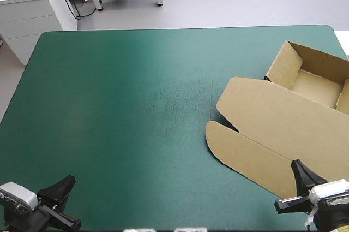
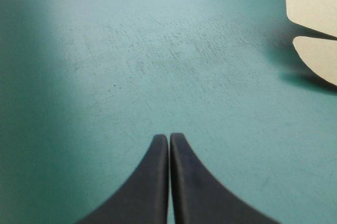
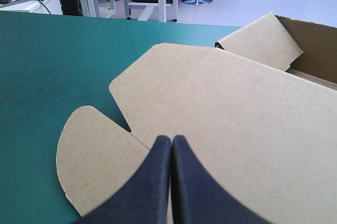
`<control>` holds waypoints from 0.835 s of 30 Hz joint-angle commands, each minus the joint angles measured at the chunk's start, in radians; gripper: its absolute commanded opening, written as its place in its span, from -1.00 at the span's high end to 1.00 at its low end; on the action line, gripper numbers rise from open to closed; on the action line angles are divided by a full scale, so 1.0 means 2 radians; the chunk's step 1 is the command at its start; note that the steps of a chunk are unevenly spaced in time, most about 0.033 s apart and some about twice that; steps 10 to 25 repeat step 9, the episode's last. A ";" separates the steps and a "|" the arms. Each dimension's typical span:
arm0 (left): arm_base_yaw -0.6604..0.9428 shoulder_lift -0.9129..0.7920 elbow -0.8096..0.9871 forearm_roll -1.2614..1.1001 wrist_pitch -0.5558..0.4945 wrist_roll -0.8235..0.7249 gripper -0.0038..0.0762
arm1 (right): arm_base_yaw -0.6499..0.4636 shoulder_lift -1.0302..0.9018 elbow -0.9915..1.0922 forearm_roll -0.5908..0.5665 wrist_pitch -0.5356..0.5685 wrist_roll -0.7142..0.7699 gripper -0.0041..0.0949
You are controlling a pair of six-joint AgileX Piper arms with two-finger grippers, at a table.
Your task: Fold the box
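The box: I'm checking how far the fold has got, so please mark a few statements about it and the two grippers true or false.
1. The box lies toward the right edge of the table. True.
2. Its lid lies flat while the tray has its walls raised. True.
3. The left gripper is clamped on the box. False: its jaws are shut on nothing, over the bare teal-green cover, apart from the box.
4. The right gripper has its jaws wide open. False: they are shut, over the near part of the lid.
5. Something lies inside the tray. False: the part that shows is empty.
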 commanded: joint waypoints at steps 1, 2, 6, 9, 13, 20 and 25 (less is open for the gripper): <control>-0.002 -0.003 -0.008 -0.004 -0.042 0.003 0.92 | 0.000 -0.011 -0.010 0.003 -0.020 0.006 0.96; -0.002 -0.003 -0.008 -0.004 -0.042 0.003 0.92 | 0.000 -0.011 -0.010 0.003 -0.019 0.008 0.96; -0.002 -0.003 -0.008 -0.005 -0.042 0.003 0.92 | 0.000 -0.011 -0.010 0.002 -0.019 0.008 0.96; -0.002 -0.003 -0.008 -0.005 -0.042 0.003 0.92 | 0.000 -0.011 -0.010 -0.002 -0.019 0.013 0.96; -0.002 -0.003 -0.008 -0.005 -0.042 0.003 0.92 | 0.000 -0.011 -0.010 -0.002 -0.019 0.013 0.96; -0.002 -0.003 -0.008 -0.005 -0.042 0.003 0.92 | 0.000 -0.011 -0.010 -0.002 -0.019 0.013 0.96; -0.002 -0.003 -0.008 -0.005 -0.042 0.003 0.92 | 0.000 -0.011 -0.010 -0.002 -0.019 0.013 0.96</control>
